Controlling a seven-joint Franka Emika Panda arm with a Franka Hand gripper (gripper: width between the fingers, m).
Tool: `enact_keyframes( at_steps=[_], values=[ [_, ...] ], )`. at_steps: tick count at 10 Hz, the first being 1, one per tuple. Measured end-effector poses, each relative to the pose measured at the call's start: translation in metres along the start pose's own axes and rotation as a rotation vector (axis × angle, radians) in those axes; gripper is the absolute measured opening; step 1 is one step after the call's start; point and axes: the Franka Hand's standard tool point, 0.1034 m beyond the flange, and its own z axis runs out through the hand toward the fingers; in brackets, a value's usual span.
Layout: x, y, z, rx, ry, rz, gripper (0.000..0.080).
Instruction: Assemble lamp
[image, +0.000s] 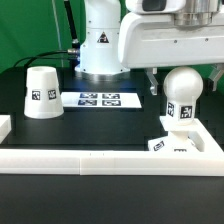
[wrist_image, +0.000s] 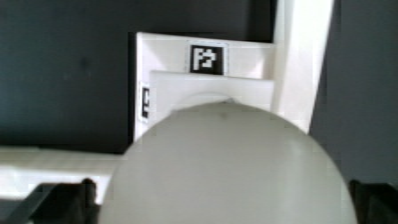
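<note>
The ball-topped bulb (image: 183, 92) stands upright on the small square base (image: 168, 146) at the exterior view's right, in the corner of the rim bars. My gripper (image: 182, 82) is open, with one finger on each side of the bulb's ball and a small gap on both sides. In the wrist view the bulb's ball (wrist_image: 222, 160) fills the lower middle between my dark fingers (wrist_image: 61, 202), and the base with its tag (wrist_image: 206, 58) lies beyond it. The cone shade (image: 43, 92) stands alone at the exterior view's left.
The marker board (image: 97, 99) lies flat in the middle of the dark table. A long white rim bar (image: 90, 160) runs along the front, with shorter bars at the left (image: 5, 125) and right (image: 207, 140). The arm's white base (image: 100, 45) stands behind.
</note>
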Motion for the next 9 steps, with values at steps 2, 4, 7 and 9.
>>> enact_keyframes(
  at_steps=[2,4,7,9],
  values=[
    [0.0017,-0.0020,-0.0013,0.000,0.003,-0.194,0.0699],
    [0.0019,-0.0016,-0.0016,-0.001,0.004,-0.378,0.0699],
    [0.0031,-0.0015,-0.0004,-0.008,0.022,-0.595,0.0699],
    [0.0029,-0.0022,0.0004,-0.023,0.014,-0.737,0.0699]
  ],
)
